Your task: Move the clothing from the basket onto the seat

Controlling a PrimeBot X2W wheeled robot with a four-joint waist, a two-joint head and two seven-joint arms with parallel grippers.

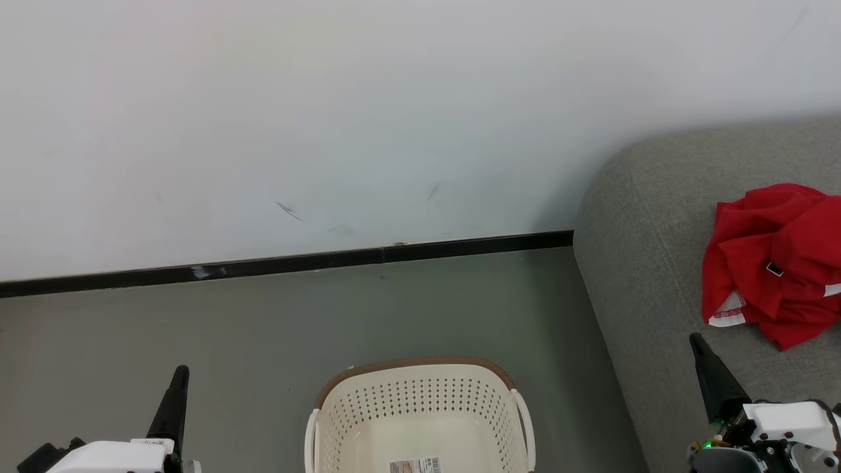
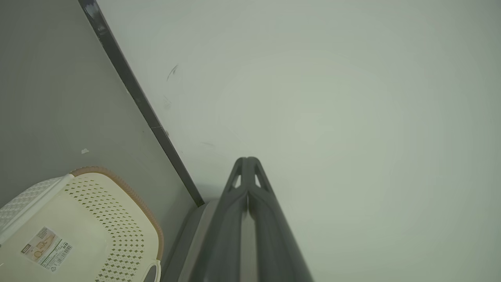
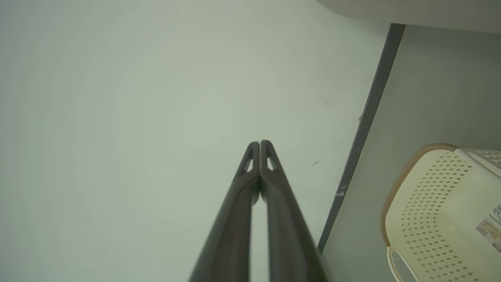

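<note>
I see red garments [image 1: 775,263] heaped on the grey sofa [image 1: 644,276] at the right edge. The laundry basket [image 1: 420,401], bottom centre, looks bare. My left gripper [image 1: 179,381] and right gripper [image 1: 700,348] are pinched together, empty. I judge the transfer not yet done; next, the garments go into the basket.

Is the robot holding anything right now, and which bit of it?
Nothing is held. The left jaws and right jaws are both shut with nothing between them; the clothing lies loose on the seat.

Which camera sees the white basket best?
The head view: the basket sits centred, with both handles and its inside showing. Each wrist view catches it tilted at a corner, cut off by the edge.
</note>
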